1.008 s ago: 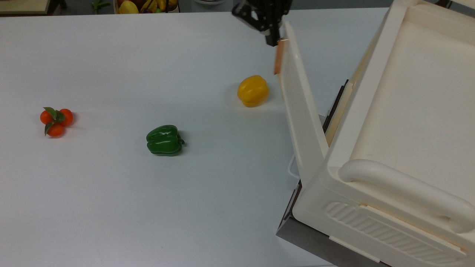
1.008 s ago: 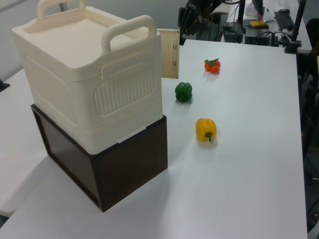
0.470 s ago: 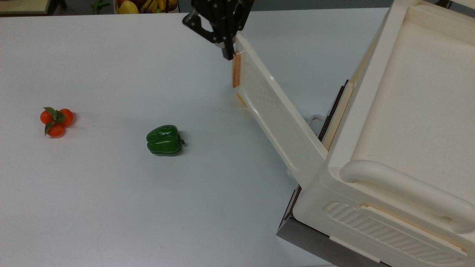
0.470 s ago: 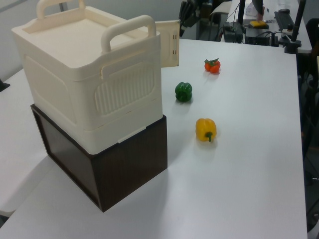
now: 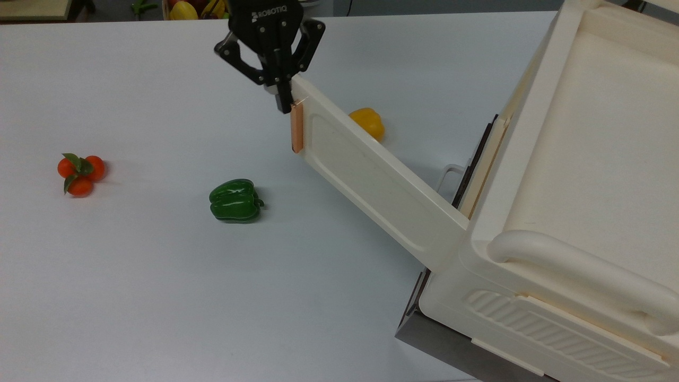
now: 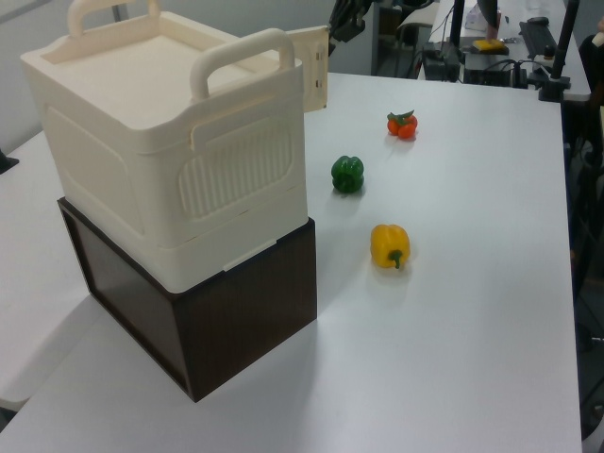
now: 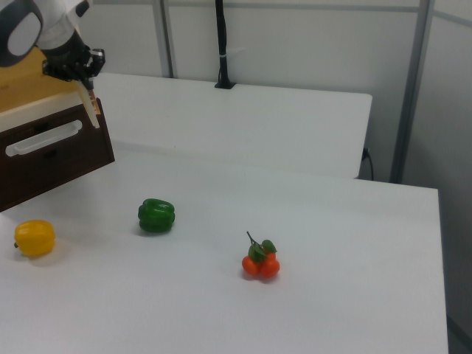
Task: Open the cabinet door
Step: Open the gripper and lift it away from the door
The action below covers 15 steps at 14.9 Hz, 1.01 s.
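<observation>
The cabinet door (image 5: 371, 175), a long cream panel with a recessed inset, stands swung well out from the cream cabinet (image 5: 583, 159) and reaches toward the top view's left. A copper bar handle (image 5: 297, 127) sits at its free end. My gripper (image 5: 285, 104) hangs over that end, shut on the top of the handle. In the left view the door (image 6: 312, 62) sticks out behind the cabinet (image 6: 160, 142) with the gripper (image 6: 341, 16) at its tip. The right view has the gripper (image 7: 85, 76) at the door's edge (image 7: 91, 109).
A yellow pepper (image 5: 368, 122) lies just behind the door, partly hidden by it. A green pepper (image 5: 235, 200) and an orange fruit cluster (image 5: 80, 168) lie further toward the top view's left. The cabinet rests on a dark brown base (image 6: 226, 311).
The door has swung further open toward the top view's left, and my gripper moved left and nearer with its handle. The yellow pepper now shows behind the door.
</observation>
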{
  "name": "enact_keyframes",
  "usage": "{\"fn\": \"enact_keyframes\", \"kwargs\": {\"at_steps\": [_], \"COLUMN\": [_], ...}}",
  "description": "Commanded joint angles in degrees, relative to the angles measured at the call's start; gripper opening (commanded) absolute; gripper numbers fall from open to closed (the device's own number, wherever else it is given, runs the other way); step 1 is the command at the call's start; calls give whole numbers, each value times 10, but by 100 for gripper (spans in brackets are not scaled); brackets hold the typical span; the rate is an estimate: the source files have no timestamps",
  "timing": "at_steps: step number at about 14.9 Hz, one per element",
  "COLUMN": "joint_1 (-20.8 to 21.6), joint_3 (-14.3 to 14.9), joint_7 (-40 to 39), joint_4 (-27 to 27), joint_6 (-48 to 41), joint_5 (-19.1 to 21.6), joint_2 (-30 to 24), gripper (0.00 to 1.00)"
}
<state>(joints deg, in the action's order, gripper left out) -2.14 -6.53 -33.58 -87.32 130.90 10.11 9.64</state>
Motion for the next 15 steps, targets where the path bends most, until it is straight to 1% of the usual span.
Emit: {"fn": "enact_keyframes", "kwargs": {"at_steps": [1,2,3,5,6,7,8,9,11,12,13,15], "joint_1": [-4,-8,-11,-11,-11,-11,-12,-12,-11,-11,-9,-7], "joint_3": [0,3,9,25,34,41,44,50,70,80,85,87], "joint_7": [-4,-3,-3,-2,-3,-2,0,0,3,10,36,110], "joint_4": [0,1,1,1,1,-1,-9,-17,-20,-17,-16,-16], "joint_6": [67,69,68,62,59,58,50,31,-32,-91,-132,-210], "joint_5": [3,3,4,4,4,3,3,3,3,3,3,1], "joint_2": [13,12,11,4,0,-4,-12,-20,-38,-51,-62,-83], "gripper": [6,7,13,52,55,60,74,100,100,100,100,100]}}
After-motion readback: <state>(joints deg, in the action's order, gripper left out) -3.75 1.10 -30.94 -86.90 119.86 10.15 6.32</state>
